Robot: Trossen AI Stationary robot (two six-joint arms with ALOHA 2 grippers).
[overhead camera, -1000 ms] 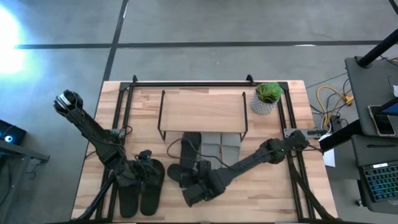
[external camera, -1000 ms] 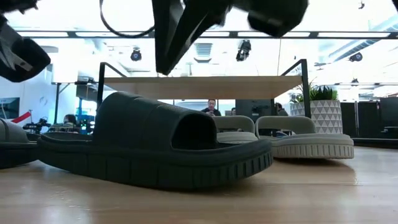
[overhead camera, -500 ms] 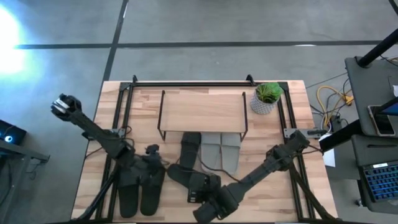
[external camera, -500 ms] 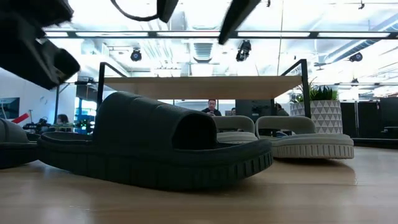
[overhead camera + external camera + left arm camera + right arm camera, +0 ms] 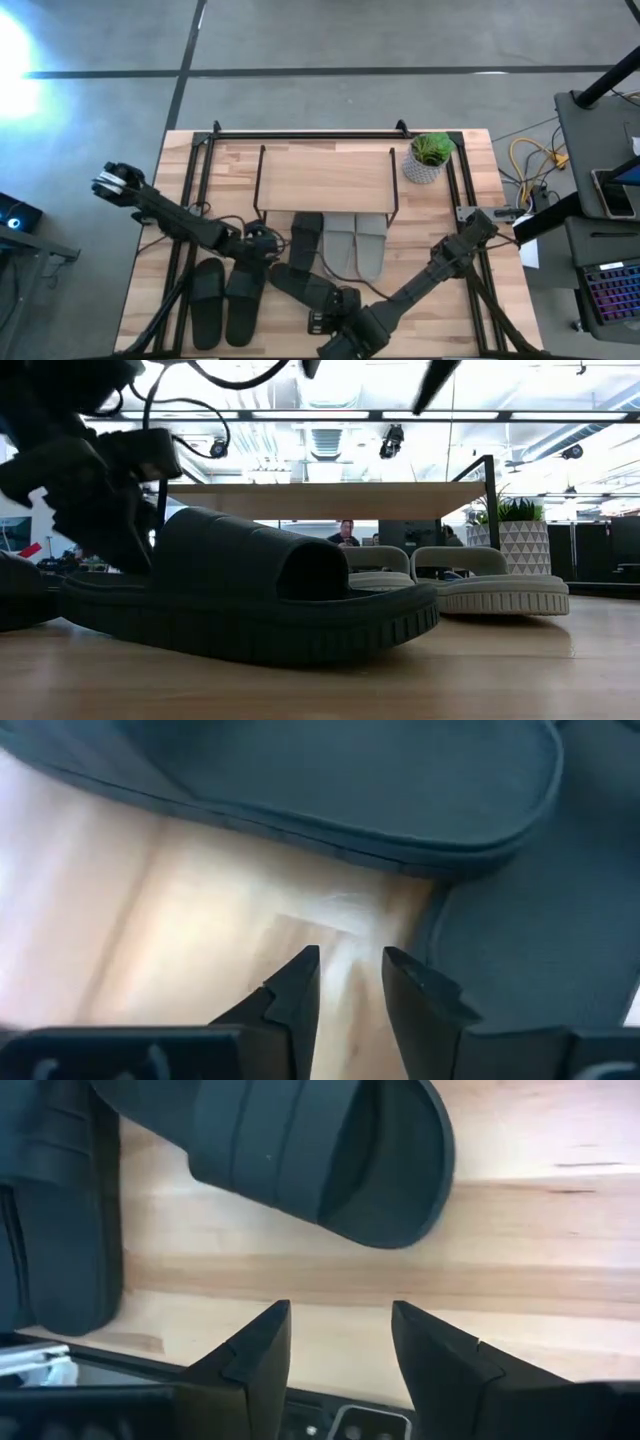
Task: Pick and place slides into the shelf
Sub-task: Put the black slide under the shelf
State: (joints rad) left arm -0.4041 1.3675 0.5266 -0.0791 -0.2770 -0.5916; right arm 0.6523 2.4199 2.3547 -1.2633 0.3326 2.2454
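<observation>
Wooden table, shelf at its far side, plant pot beside it: task partly done.

Count: six slides, three pairs. Pale grey pair sits side by side under the shelf board, toes in, heels out: judged placed. One olive slide lies next to them, partly under the board; its mate lies loose and skewed on open table in front. Black pair lies parallel near the table's front-left, untouched by the shelf. So roughly three placed, three left. Left gripper is low between the black pair and the loose olive slide, jaws slightly parted, holding nothing. Right gripper is at the front edge, jaws released, empty; loose olive slide just ahead of it.
</observation>
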